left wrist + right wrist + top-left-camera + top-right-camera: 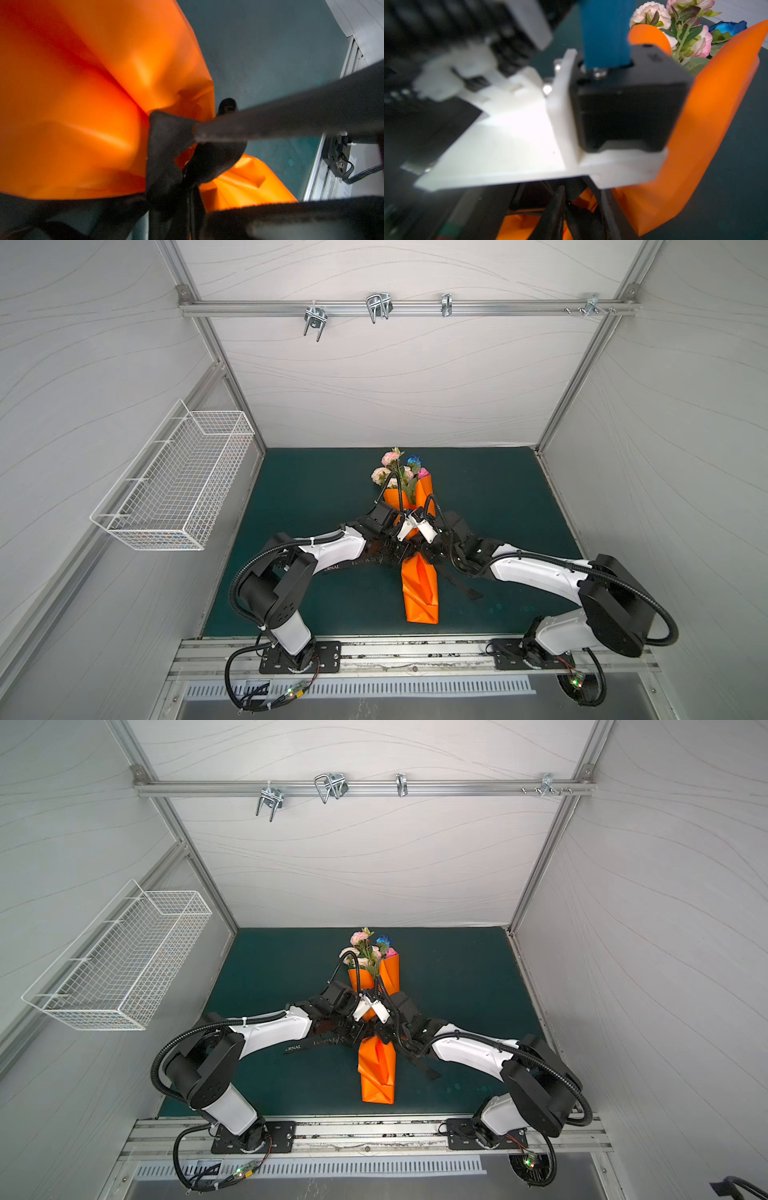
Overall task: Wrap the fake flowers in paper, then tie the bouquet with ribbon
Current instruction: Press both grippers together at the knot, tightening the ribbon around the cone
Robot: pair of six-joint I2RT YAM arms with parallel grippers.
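Lying down the middle of the green mat [311, 497], the bouquet [395, 470] points its blooms at the back wall [395, 385], short of the mat's far edge; its orange paper [420, 593] ends near the front rail [415, 651]. Bare mat lies open on both sides. Over the paper's waist the left pincer [392, 552] is closed tight; the right pincer [417, 556] crowds just beside it, partly open. Only the left wrist view shows the black ribbon [166, 145] cinched round the paper; only the right wrist view shows the petals sharply. Both top views show the ribbon's loose ends on the mat.
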